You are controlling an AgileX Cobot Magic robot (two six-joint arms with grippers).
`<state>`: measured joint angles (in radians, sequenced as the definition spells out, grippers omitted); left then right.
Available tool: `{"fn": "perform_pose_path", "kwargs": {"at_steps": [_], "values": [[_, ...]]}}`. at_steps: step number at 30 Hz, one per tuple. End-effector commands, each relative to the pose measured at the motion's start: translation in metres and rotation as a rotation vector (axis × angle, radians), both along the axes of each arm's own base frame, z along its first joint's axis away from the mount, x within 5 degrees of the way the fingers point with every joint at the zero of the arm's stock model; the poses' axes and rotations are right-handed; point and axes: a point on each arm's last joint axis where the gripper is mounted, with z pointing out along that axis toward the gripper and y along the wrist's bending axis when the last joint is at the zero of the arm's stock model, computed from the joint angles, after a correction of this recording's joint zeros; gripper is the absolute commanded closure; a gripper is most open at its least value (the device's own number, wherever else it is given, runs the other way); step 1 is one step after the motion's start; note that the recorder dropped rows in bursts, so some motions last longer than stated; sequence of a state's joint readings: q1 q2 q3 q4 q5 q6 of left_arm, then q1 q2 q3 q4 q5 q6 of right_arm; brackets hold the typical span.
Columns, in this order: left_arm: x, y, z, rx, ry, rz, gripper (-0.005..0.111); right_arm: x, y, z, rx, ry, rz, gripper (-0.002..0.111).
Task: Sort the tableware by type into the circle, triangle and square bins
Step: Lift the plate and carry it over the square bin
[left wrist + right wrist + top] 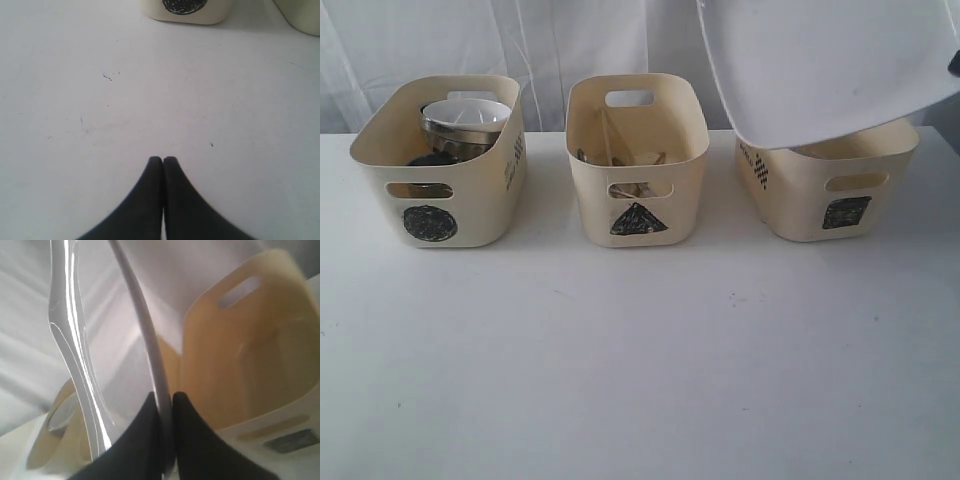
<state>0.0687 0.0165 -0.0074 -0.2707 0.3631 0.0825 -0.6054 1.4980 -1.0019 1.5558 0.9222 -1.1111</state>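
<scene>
Three cream tubs stand in a row on the white table. The circle tub (440,165) at the left holds a white bowl (468,114) on steel ware. In the middle, the triangle tub (636,160) holds chopsticks and cutlery (620,155). Tilted in the air above the square bin (830,185) at the right hangs the large white plate (820,65). My right gripper (165,397) is shut on the plate's rim (145,325), with the square bin's inside (240,355) beyond. Over bare table my left gripper (163,160) is shut with nothing in it, the circle tub (186,11) ahead.
White table surface (640,370) stretches in front of the tubs, with a white curtain behind them. A corner of a second tub (300,15) shows in the left wrist view.
</scene>
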Motion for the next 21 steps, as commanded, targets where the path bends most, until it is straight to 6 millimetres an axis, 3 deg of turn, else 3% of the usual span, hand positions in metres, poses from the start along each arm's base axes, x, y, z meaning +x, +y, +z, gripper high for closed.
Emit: {"fn": "perform_pose_path", "kwargs": {"at_steps": [1,6,13,16,21], "values": [[-0.002,-0.002,-0.005,-0.017,0.040,-0.011,0.107,0.008,-0.019,0.016,-0.027,-0.064,-0.197,0.108],[-0.002,-0.002,-0.005,-0.017,0.040,-0.011,0.107,0.021,-0.036,0.018,-0.039,-0.084,-0.301,0.108],[-0.002,-0.002,-0.005,-0.017,0.040,-0.011,0.107,0.048,-0.056,0.015,-0.095,-0.090,-0.318,0.108],[-0.002,-0.002,-0.005,-0.017,0.040,-0.011,0.107,0.057,-0.058,0.012,-0.166,-0.080,-0.341,0.108],[-0.002,-0.002,-0.005,-0.017,0.040,-0.011,0.107,0.070,-0.046,0.011,-0.331,-0.079,-0.328,0.108]]}}
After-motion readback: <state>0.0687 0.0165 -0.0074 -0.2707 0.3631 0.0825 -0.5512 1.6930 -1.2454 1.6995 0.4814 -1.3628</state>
